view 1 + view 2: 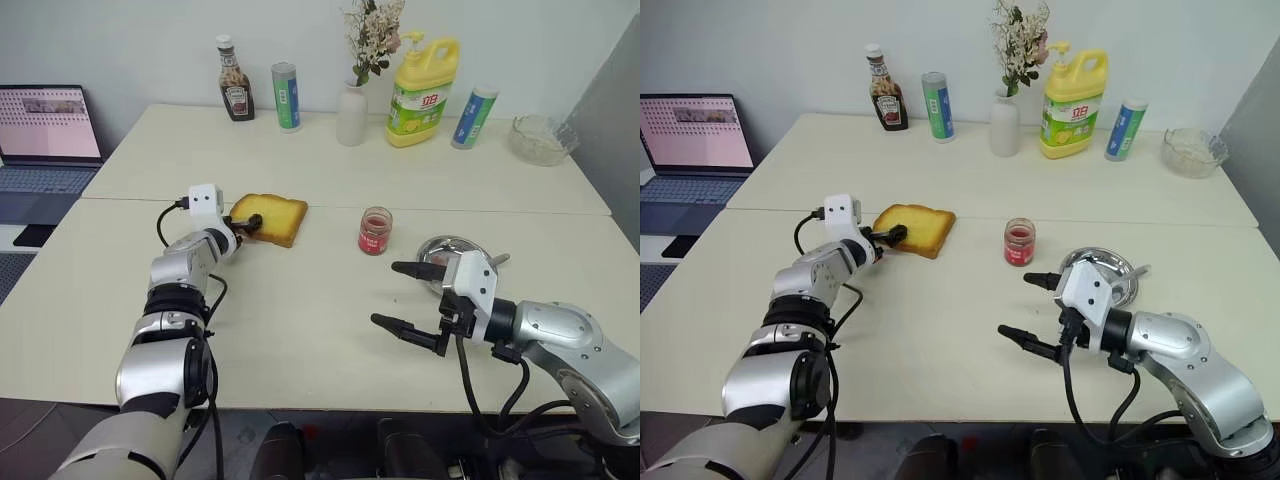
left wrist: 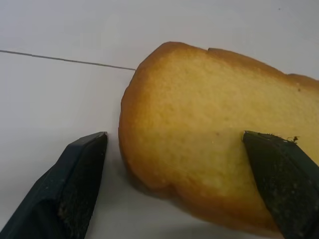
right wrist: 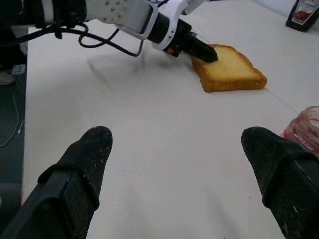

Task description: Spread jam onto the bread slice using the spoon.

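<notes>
The bread slice (image 1: 270, 217) lies flat on the cream table, left of centre. My left gripper (image 1: 250, 228) is open at the slice's near left corner. One finger (image 2: 82, 174) rests beside the crust and the other finger (image 2: 284, 174) is over the top face. The jam (image 1: 375, 231) stands open to the right of the bread. The spoon (image 1: 498, 260) shows as a slim handle sticking out of the steel dish (image 1: 445, 247), mostly hidden behind my right hand. My right gripper (image 1: 385, 294) hangs open and empty in front of the dish, pointing toward the bread.
Along the table's far edge stand a ketchup bottle (image 1: 236, 92), a green can (image 1: 286, 97), a white vase with flowers (image 1: 352, 112), a yellow detergent bottle (image 1: 421, 92), a blue-green tube (image 1: 473, 117) and a glass bowl (image 1: 541, 138). A laptop (image 1: 45, 125) sits off to the left.
</notes>
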Controlling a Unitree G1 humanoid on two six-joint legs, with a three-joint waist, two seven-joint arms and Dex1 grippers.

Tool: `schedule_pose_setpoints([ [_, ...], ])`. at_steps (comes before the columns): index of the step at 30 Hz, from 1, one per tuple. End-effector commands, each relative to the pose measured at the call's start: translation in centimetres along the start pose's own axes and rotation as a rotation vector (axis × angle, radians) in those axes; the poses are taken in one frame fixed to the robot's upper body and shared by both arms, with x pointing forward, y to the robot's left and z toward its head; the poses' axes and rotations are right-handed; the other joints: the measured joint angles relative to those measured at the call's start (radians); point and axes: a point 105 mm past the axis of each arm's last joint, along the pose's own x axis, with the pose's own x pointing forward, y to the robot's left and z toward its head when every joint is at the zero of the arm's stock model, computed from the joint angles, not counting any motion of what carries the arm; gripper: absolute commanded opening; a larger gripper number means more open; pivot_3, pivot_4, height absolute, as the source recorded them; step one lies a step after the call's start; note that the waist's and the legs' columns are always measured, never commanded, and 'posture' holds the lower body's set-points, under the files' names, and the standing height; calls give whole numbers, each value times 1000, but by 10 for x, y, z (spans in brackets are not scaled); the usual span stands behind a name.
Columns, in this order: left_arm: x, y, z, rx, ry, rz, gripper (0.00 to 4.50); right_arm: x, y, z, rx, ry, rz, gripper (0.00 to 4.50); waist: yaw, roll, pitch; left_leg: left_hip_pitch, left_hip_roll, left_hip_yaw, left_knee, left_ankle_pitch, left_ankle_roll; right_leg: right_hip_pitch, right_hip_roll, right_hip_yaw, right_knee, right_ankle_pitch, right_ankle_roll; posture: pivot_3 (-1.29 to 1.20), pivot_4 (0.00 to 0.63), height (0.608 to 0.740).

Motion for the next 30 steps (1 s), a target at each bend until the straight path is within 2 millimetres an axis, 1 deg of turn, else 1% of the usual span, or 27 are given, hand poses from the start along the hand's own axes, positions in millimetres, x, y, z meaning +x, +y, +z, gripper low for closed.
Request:
schedule_pose_setpoints([
  [1,2,0,-6,-8,27,-7,3229,-2,2,11,-33,-23,-4,4500,-1,0,0,0,0,0,0,0,0,0,0,0,0,0,0,0,150,740],
  [5,1,5,-9,-11,42,2,1982,-4,1,10,-11,-28,-28,4500,-1,0,0,0,0,-1,0,0,0,0,0,-1,0,0,0,0,150,740],
  [9,-3,10,-5,-8,36,-3,712,-6,1,9,7,-27,-41,4500,-2,0,0,0,0,-1,0,0,0,1,0,-1,0,0,0,0,150,740],
  [11,-6,14,-3,-8,34,-15,175,-8,-1,7,13,-22,-53,4500,-4,0,0,0,0,-1,0,0,0,1,0,-1,0,0,0,0,150,740],
  [12,-9,15,-1,-10,34,-34,12,-10,-2,6,16,-20,-59,4500,-4,0,0,0,0,-1,0,0,0,1,0,-1,0,0,0,0,150,740],
  [15,-25,17,4,4,45,-125,12,-17,-5,6,27,-14,-71,4500,-13,0,0,1,1,-1,-1,0,0,0,0,-1,0,0,0,0,150,740],
  [17,-39,20,10,35,55,-176,12,-24,-5,5,50,-11,-72,4500,-18,0,0,1,1,0,-2,0,0,-1,0,0,0,0,0,0,150,740],
  [19,-53,17,16,63,62,-232,12,-30,-3,4,76,-2,-63,4500,-18,0,0,0,2,-1,-2,0,0,-1,1,-1,0,0,-1,0,150,740],
  [21,-71,5,22,79,78,-341,12,-37,2,1,103,17,-51,4500,-14,0,0,-1,2,-2,-2,0,0,-2,1,-1,0,-1,-1,0,150,740],
  [24,-98,-23,25,83,123,-557,12,-45,9,-1,148,33,-40,4500,-7,0,1,-1,2,-2,-2,0,-1,-2,0,-2,0,-1,-1,0,150,740],
  [26,-115,-38,23,101,169,-686,12,-48,13,-2,165,46,-31,4500,-5,0,1,-1,1,-3,-2,0,-1,-1,0,-3,0,-1,-1,0,150,740],
  [29,-129,-51,17,143,221,-804,12,-50,18,-4,180,64,-22,4500,-4,0,1,1,1,-3,-1,0,-1,1,-1,-3,0,-4,2,0,150,740],
  [30,-134,-58,10,174,260,-861,12,-51,21,-5,190,76,-10,4500,-5,0,1,1,1,-2,-1,0,-1,2,-1,-2,0,-4,2,0,150,740],
])
